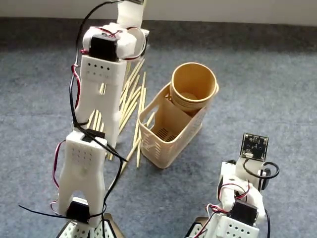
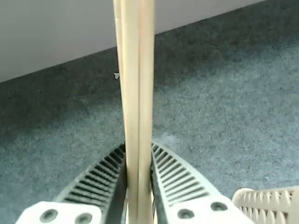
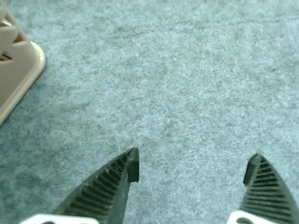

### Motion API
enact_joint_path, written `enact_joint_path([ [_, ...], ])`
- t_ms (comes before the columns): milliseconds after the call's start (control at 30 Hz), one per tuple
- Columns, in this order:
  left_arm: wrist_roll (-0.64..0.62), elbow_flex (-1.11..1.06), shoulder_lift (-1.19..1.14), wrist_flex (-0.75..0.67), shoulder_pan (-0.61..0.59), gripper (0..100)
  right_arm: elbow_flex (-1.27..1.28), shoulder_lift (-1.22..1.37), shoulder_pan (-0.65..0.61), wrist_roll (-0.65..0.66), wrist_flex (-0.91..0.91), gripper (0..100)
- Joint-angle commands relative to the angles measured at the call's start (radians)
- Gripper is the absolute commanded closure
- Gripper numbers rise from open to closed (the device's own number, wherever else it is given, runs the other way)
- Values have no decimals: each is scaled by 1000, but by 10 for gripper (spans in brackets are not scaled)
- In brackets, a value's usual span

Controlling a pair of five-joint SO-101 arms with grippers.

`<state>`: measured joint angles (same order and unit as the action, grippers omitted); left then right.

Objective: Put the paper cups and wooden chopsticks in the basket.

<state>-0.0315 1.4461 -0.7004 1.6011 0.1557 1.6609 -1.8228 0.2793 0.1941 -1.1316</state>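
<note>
Left wrist view has the left tool (image 2: 138, 145) closed tight on a small bundle of wooden chopsticks (image 2: 135, 70), which run straight out between the ribbed fingers and well past their tips, so their long axis follows the tool's own line. One corner of the basket (image 2: 266, 203) shows close beside that tool. In the high view the basket (image 1: 173, 144) lies at roughly 5 o'clock from the raised end of the left arm, its long side running from 1 o'clock to 7 o'clock. The stacked paper cups (image 1: 190, 101) fill the 1 o'clock end, so the free room is the 7 o'clock half. The held sticks would probably need to come in over that half, tipped steeply enough to clear the rim and the cups. More loose chopsticks (image 1: 130, 101) lie on the grey surface (image 1: 267, 89) at the basket's 9 to 10 o'clock side, partly under the left arm, which makes that arm the nearer one for them. The right tool (image 3: 191, 161) is spread wide with nothing in it, low over the surface on the basket's 4 o'clock side.
</note>
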Motion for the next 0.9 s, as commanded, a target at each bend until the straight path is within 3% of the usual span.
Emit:
enact_joint_path([
  [0,-6,120,28,41,-10,996,76,-7,10,11,24,652],
  [233,-6,216,30,54,1,996,76,-7,8,11,24,652],
  [633,-11,214,206,101,128,996,76,-7,7,11,24,652],
  [867,-14,214,257,109,136,996,76,-7,8,11,24,652],
])
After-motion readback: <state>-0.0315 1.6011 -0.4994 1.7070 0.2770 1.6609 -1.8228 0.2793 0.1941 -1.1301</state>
